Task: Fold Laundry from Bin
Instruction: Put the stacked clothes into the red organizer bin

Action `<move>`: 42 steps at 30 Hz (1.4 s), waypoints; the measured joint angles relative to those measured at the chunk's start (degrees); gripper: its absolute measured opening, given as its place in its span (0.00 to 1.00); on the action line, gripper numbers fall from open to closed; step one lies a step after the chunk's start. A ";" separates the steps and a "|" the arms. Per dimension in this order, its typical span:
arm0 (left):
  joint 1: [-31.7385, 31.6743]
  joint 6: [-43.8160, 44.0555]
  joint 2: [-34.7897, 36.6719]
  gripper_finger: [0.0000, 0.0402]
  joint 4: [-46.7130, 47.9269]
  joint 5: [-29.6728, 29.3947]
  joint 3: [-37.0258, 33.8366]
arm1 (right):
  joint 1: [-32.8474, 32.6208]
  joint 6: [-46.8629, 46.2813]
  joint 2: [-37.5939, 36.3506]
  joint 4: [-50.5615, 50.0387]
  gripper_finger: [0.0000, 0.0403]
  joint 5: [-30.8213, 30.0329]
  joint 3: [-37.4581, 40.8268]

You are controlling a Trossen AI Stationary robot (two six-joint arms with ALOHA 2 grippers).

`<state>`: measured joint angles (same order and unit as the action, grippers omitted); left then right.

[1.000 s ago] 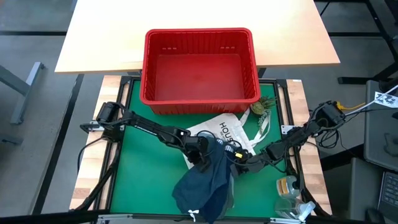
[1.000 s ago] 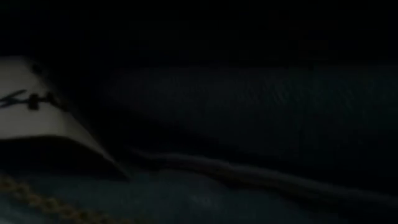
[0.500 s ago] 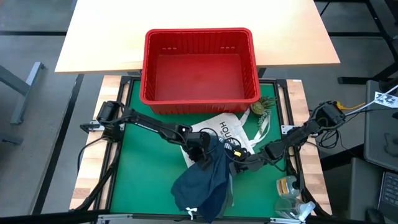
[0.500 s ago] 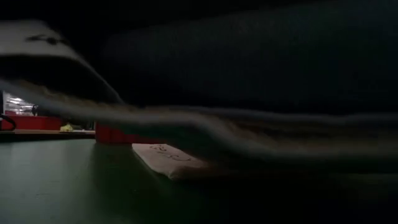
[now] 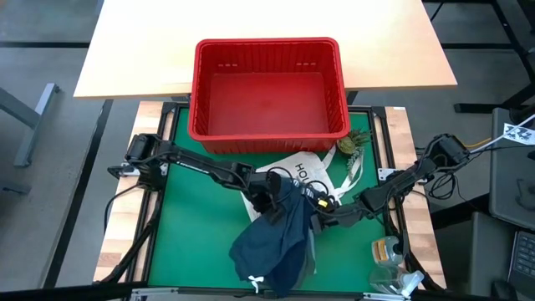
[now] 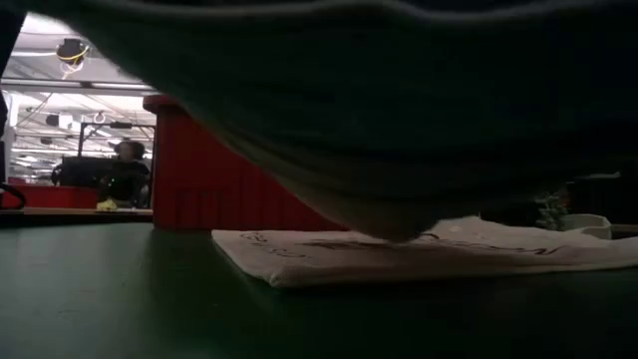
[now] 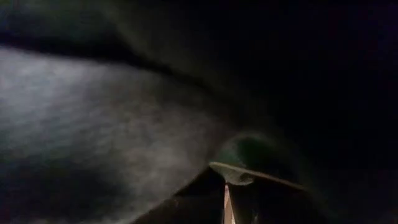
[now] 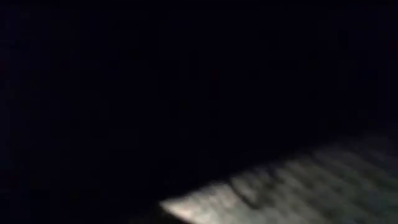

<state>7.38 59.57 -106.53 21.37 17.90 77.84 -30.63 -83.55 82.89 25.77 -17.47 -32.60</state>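
Both hands met at the top of the navy garment (image 5: 276,238): the left hand (image 5: 269,201) was clamped shut on its upper edge, and the right hand (image 5: 318,211), jaws all but together, pinched the cloth just beside it. Compared with a second earlier the pair had risen and drifted slightly toward the bin (image 5: 269,88), and in the low view the dark cloth that had blanketed the lens hung clear of the green mat (image 5: 192,234) — a lift was under way, probably to let the garment fall open before it was spread on the table for folding. The bin stood empty at the far side of the mat. Under the raised cloth lay the white tote bag (image 5: 303,174), flat, and beside the bin's near right corner a small green plant (image 5: 354,140).

Hidden or unclear — both wrist views were smothered in dark fabric, so neither showed fingertips; the other garments were nowhere in view; the garment's type could not be made out.
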 joint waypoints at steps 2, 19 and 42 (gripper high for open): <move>-0.26 0.00 1.11 0.00 0.65 -0.09 0.00 | 0.02 0.02 -0.04 0.51 0.04 -0.73 0.00; -1.43 -0.15 3.65 0.00 2.05 1.48 0.00 | 2.64 4.60 -0.37 4.60 0.05 0.11 -1.35; -4.05 -0.02 7.11 0.00 5.65 5.44 0.00 | 6.03 5.97 -0.67 6.71 0.05 3.01 -2.97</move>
<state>3.33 59.55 -99.42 27.02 23.34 77.84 -24.60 -77.58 82.21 32.48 -14.46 -35.57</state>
